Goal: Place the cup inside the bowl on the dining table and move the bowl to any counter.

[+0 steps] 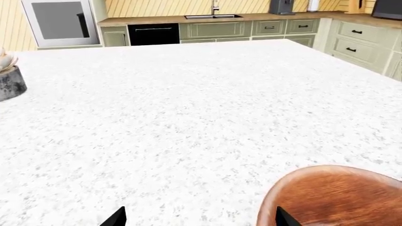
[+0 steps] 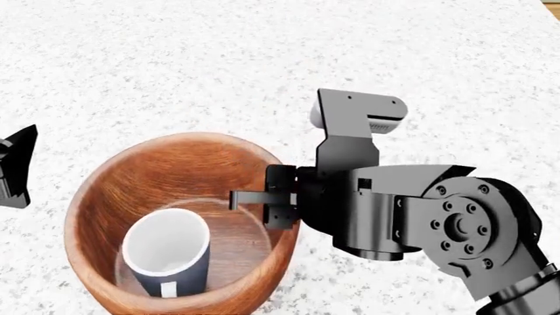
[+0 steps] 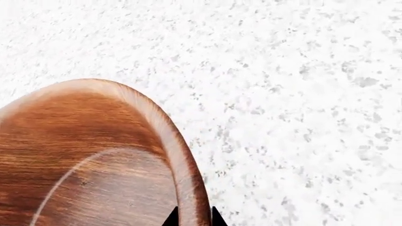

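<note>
Black edge of my left gripper (image 2: 16, 167) shows at far left, clear of the bowl, its fingers spread wide over the dining table (image 2: 175, 59). Next comes the wooden bowl (image 2: 114, 180) standing on that white speckled top, with the cup (image 2: 168, 252) upright inside it. On the right, my right gripper (image 2: 262, 199) pinches the bowl's rim, one finger on each side.
</note>
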Motion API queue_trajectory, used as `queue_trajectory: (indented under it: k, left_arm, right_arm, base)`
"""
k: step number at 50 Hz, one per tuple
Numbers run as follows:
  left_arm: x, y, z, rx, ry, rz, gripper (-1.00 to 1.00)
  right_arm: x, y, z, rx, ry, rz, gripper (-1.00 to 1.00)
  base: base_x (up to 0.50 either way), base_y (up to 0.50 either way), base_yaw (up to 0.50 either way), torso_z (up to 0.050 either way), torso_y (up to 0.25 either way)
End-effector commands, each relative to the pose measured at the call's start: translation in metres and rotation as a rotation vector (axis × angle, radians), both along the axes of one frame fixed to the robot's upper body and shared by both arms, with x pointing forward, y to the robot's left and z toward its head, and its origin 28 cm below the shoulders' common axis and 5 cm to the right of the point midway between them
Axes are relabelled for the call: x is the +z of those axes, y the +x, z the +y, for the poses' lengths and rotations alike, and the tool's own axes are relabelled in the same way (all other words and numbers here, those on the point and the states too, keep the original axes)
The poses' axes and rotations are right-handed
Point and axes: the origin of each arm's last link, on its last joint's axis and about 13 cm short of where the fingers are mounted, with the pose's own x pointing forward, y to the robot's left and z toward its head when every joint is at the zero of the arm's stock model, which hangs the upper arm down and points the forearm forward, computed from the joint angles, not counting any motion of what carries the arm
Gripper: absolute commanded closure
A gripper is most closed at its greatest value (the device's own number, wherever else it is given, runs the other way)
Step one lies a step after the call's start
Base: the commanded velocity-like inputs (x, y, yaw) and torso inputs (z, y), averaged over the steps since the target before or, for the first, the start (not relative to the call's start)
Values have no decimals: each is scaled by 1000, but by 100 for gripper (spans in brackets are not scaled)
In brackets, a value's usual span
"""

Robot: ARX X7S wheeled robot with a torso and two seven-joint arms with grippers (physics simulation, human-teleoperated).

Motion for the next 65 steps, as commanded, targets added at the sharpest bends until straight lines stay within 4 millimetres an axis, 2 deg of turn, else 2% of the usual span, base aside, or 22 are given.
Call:
queue_trajectory:
  k: [1,6,16,27,34,43,53,65]
  left_arm:
    - [0,1,0,-4,0,1,-100]
    - [-2,2,-3,-5,-2,4,-100]
    - [-1,1,-3,-3,-5,0,-100]
    - [0,0,2,0,-12,-13,-100]
    - [0,0,0,-1,-10,-14,-100]
    - [0,0,1,0,-11,-10,-100]
    - [1,2,-3,-6,-9,-12,-100]
    - [-1,4,-6,-5,-10,-9,-100]
  right_arm:
    - [4,1,0,-17,32,-22,100]
    - [9,2,-1,-36,48,-47,100]
    - [44,-3,-11,-53,55,-97,100]
    - [66,-17,-39,-89,53,-159,100]
    - [66,-17,-57,-149,49,-243,100]
    - [57,-18,-72,-182,33,-204,100]
    - [58,-14,-81,-228,31,-210,100]
    - [56,-12,-85,-241,16,-212,100]
  base:
    - [0,0,0,0,0]
    - [0,0,0,0,0]
    - [0,0,0,0,1]
    - [0,0,0,0,0]
    - [0,0,0,0,0]
    - [0,0,0,0,1]
    - [0,-107,0,0,0]
    - [1,-500,0,0,1]
